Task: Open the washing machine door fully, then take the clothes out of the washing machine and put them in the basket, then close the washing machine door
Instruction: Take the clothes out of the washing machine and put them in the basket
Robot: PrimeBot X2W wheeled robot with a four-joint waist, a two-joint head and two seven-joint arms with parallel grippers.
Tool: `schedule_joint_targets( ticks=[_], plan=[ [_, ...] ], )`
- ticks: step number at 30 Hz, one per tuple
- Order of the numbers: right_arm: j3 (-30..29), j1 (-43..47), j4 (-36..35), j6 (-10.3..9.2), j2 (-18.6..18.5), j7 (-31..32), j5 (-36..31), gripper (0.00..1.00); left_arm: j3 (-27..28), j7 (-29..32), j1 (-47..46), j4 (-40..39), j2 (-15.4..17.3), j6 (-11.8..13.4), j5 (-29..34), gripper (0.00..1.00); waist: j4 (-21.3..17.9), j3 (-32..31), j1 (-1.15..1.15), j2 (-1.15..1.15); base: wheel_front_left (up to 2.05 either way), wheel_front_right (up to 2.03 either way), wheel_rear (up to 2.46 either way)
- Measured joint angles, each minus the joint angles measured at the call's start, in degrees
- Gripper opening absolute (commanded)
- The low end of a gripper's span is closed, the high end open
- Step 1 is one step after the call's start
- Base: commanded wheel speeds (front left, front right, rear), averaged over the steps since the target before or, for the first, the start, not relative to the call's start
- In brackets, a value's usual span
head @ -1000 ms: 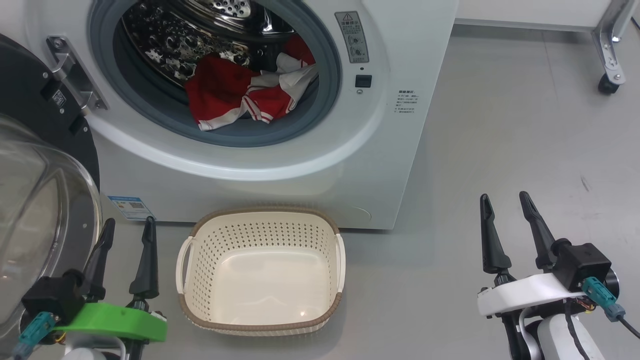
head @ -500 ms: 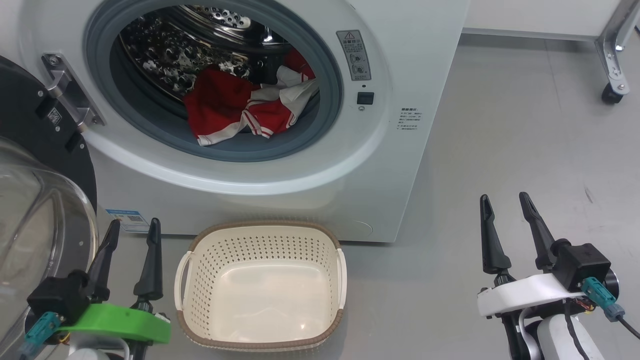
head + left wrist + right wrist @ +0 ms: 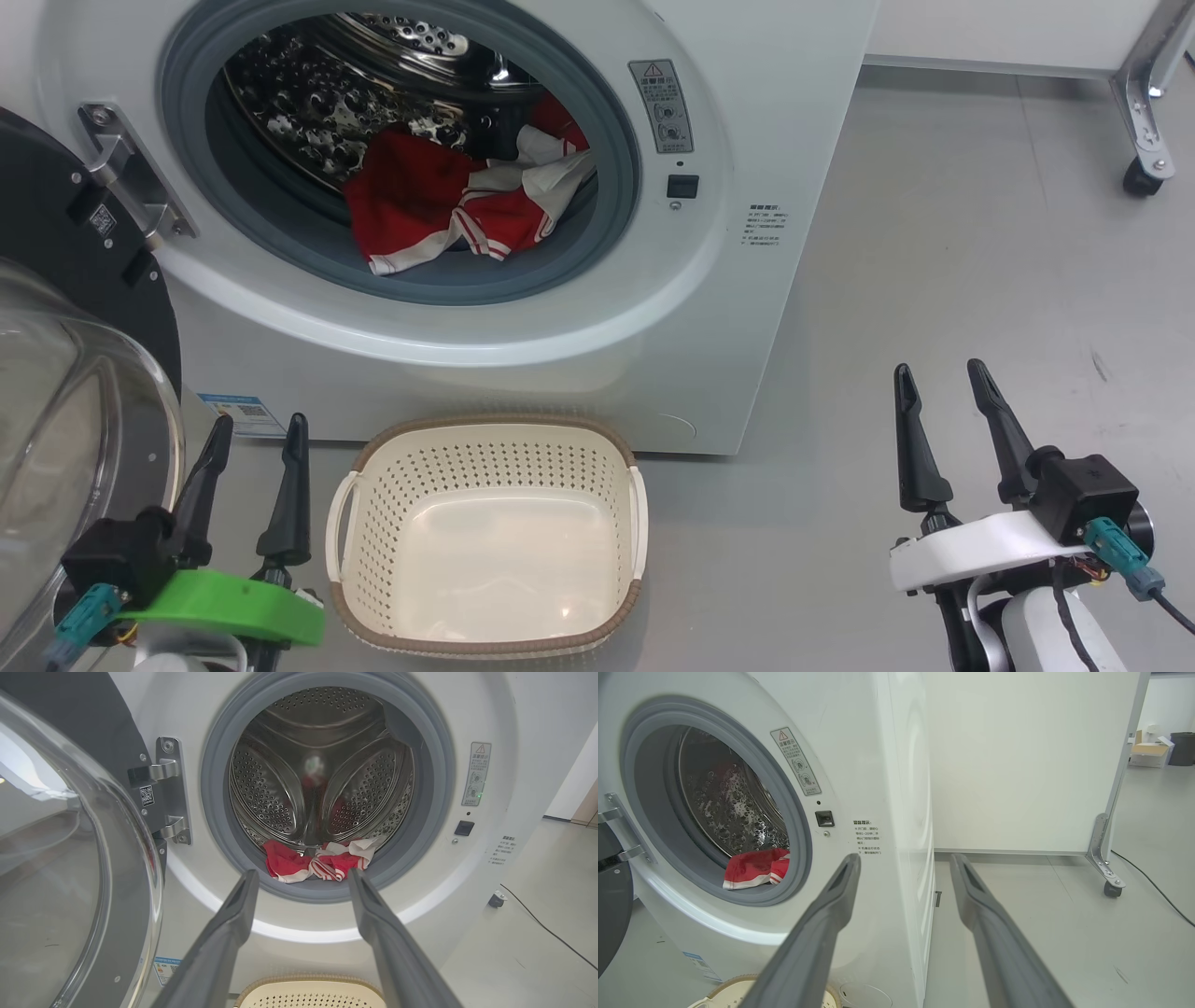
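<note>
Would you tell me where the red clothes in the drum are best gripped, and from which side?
I would grip the bunched front edge of the clothes resting on the grey rubber ring, coming in from the front through the open doorway. That fold lies nearest the opening; the left end effector, open, points at it.

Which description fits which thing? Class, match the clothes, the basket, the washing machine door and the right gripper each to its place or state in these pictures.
Column one:
1. clothes
2. basket
3. washing machine door
4. right gripper

Column two:
A. empty, on the floor in front of the washing machine
B. swung open, at the head view's left
C. lying at the front of the drum
D. open, holding nothing, above bare floor

Pairs: 1-C; 2-A; 3-B; 4-D
</note>
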Motion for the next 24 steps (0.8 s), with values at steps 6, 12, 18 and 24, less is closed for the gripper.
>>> schedule_joint_targets(
  ticks=[6, 12, 18, 24],
  plan=[
    [0.1, 0.0, 0.0, 0.0, 0.0, 0.0, 0.0, 1.0, -0.1, 0.0, 0.0, 0.0, 0.0, 0.0, 0.0, 1.0, 0.0, 0.1, 0.0, 0.0, 0.0, 0.0, 0.0],
    [0.2, 0.0, 0.0, -0.01, 0.0, 0.0, 0.0, 1.0, -0.1, 0.0, 0.0, 0.1, 0.1, 0.0, 0.0, 1.0, 0.1, 0.1, 0.0, 0.0, 0.0, 0.0, 0.0],
    [0.5, 0.0, 0.0, -0.02, 0.0, 0.0, 0.0, 1.0, -0.1, 0.0, 0.0, 0.1, 0.1, 0.0, 0.0, 1.0, 0.0, 0.1, 0.0, 0.0, 0.0, 0.0, 0.0],
    [1.1, 0.0, 0.0, -0.02, 0.0, 0.0, 0.0, 1.0, 0.0, 0.0, 0.1, -0.3, 0.5, 0.0, 0.0, 1.0, -0.2, 0.7, 0.0, 0.0, 0.0, 0.0, 0.0]
  ],
)
